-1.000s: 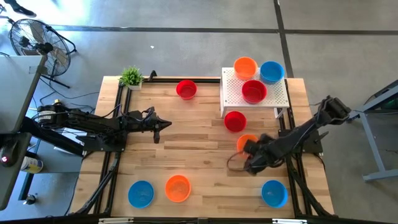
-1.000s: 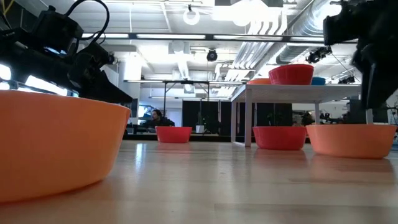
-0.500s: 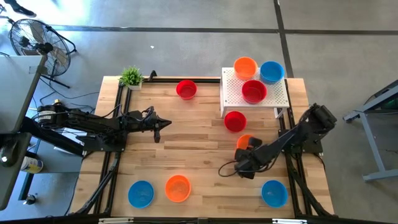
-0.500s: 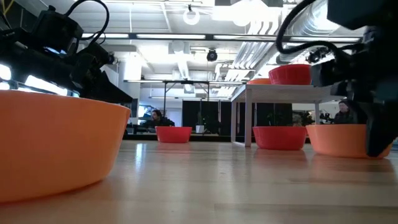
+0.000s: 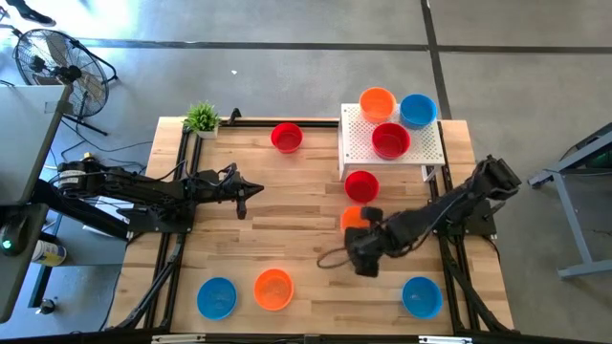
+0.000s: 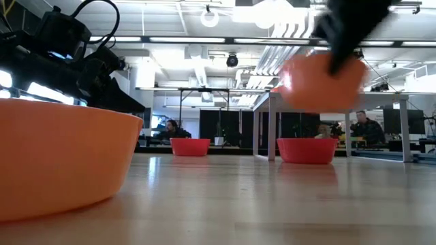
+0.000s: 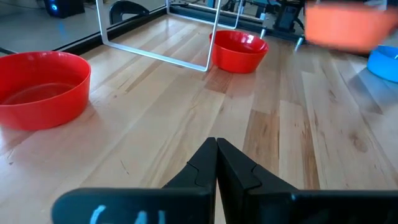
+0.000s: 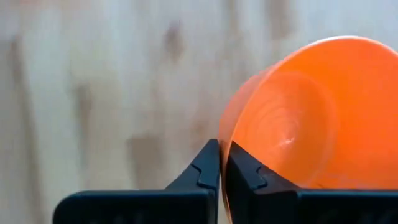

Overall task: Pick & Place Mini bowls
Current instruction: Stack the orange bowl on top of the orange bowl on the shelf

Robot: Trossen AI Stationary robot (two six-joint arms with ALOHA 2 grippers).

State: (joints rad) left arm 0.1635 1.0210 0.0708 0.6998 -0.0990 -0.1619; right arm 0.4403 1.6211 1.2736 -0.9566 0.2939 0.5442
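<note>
My right gripper (image 8: 222, 152) is shut on an orange mini bowl (image 5: 353, 218), which hangs above the table's middle right and shows blurred in the low view (image 6: 320, 82). Left of centre, my left gripper (image 5: 251, 191) hovers shut and holds nothing (image 7: 216, 148). Two red bowls (image 5: 286, 137) (image 5: 361, 185) sit on the table. An orange (image 5: 377, 102), a blue (image 5: 418, 110) and a red bowl (image 5: 390, 139) are on the white stand (image 5: 426, 143). Near the front edge stand a blue (image 5: 217, 297), an orange (image 5: 273, 289) and a blue bowl (image 5: 422, 296). My right gripper pinches the orange bowl's rim (image 8: 225, 134) between its two fingers, one finger against the inner wall and one against the outer. The fingers reach it from the table's near right side. The bowl is lifted clear of the table and sits tilted in the hold.
A small green plant (image 5: 202, 118) stands at the far left corner. The white stand takes up the far right of the table, on thin legs (image 7: 214, 37). Bare wood lies in the table's middle (image 5: 287, 220). People sit in the room behind (image 6: 364, 126).
My right gripper has shut on the orange bowl's rim, then moved up and toward the table's left edge. The bowl, which stood on the table half a second ago, is now lifted clear and tilted.
</note>
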